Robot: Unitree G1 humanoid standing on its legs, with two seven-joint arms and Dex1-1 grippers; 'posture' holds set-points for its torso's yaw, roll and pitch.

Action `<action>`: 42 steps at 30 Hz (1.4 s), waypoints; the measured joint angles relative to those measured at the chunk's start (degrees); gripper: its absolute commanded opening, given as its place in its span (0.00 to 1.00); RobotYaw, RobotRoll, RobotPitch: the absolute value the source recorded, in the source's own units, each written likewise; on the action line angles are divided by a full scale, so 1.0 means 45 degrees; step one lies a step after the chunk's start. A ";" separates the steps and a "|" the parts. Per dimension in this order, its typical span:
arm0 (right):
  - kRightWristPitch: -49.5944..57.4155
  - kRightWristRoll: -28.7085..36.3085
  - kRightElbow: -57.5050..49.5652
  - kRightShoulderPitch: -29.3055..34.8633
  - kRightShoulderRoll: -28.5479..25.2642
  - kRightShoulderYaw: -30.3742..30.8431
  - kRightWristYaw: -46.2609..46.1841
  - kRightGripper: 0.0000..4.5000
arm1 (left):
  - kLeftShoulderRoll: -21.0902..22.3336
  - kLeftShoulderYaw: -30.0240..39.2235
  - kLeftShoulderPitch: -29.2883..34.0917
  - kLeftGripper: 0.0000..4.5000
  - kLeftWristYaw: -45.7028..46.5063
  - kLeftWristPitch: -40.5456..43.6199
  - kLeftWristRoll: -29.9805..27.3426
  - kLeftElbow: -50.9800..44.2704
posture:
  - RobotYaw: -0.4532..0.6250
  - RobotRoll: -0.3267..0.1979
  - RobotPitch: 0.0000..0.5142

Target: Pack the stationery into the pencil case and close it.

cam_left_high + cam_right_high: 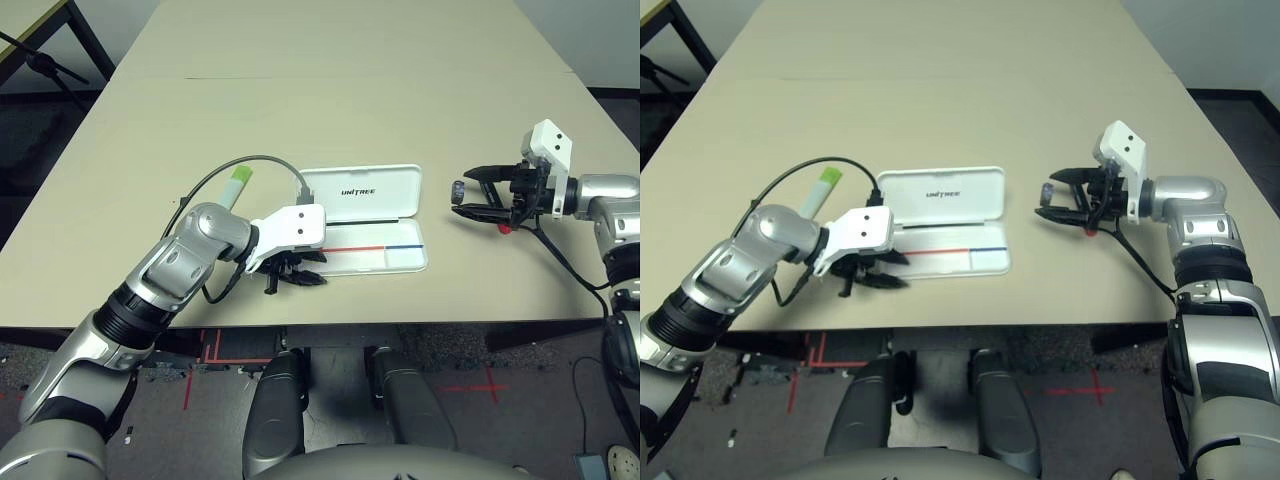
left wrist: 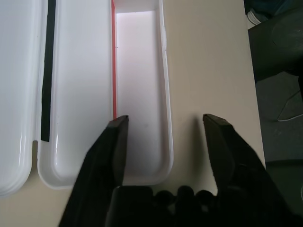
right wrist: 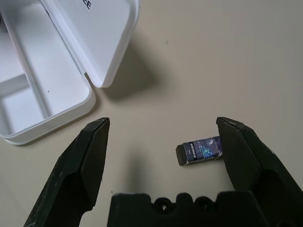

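While splayed, right gripper (image 3: pixel 163 142) over eraser (image 3: pixel 200 150)

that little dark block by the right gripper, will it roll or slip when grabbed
The small dark block probably won't roll: it looks boxy and lies flat on the table. Its printed wrap looks glossy, so it may slip. Being small, it is likely light and could skid if one finger of the open right gripper touches first.

red marker (image 1: pixel 507 228) — seemingly behind right claw (image 1: pixel 478 194)
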 measured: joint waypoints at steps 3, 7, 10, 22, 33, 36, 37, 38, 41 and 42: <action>-0.0078 -0.0012 0.0159 -0.0201 0.0099 0.0021 -0.0006 1.00 | 0.0005 0.0313 0.0047 0.99 0.0011 0.0143 -0.0126 -0.0289 | 0.45 0.62 0.27; -0.0212 -0.0170 0.0540 -0.0509 0.0129 0.0033 -0.0008 1.00 | 0.0252 0.1086 0.0171 0.99 0.0009 0.0571 -0.0723 -0.1158 | 0.46 0.62 0.25; -0.0119 -0.0239 0.0756 -0.0744 0.0152 0.0047 0.0179 1.00 | 0.0486 0.1700 0.0353 0.99 0.0123 0.0851 -0.1120 -0.1675 | 0.46 0.62 0.24; 0.3466 -0.0159 -0.1804 -0.0293 -0.0870 -0.0003 -0.0267 1.00 | 0.0501 0.3188 0.0480 0.99 0.1183 0.1471 -0.2196 -0.2406 | 0.45 0.62 0.25; 0.7313 -0.0358 -0.4140 0.0600 -0.1655 0.0039 -0.2448 1.00 | 0.0002 0.3927 0.0703 0.99 0.1497 0.0976 -0.3075 -0.1920 | 0.43 0.62 0.27; 0.9033 -0.0751 -0.4531 0.0584 -0.2027 0.0136 -0.3307 1.00 | 0.0041 0.3908 0.0758 0.99 0.1503 0.0949 -0.3105 -0.2032 | 0.43 0.62 0.27; 0.9655 -0.0783 -0.4765 0.0547 -0.2031 0.0143 -0.3540 1.00 | 0.0045 0.3888 0.0800 0.99 0.1505 0.0939 -0.3103 -0.2030 | 0.43 0.62 0.28; 1.0206 -0.0789 -0.4993 0.0520 -0.2021 0.0143 -0.3802 1.00 | 0.0045 0.3867 0.0833 0.99 0.1505 0.0928 -0.3100 -0.2030 | 0.43 0.62 0.29; 1.1791 -0.1013 -0.5053 -0.0009 -0.1652 0.0133 -0.5195 1.00 | 0.0038 0.3683 0.0910 0.99 0.1516 0.0815 -0.3064 -0.2032 | 0.43 0.62 0.30; 1.2093 -0.1044 -0.5037 -0.0121 -0.1560 0.0129 -0.5514 1.00 | 0.0037 0.3565 0.0922 0.99 0.1519 0.0764 -0.3057 -0.2033 | 0.43 0.62 0.30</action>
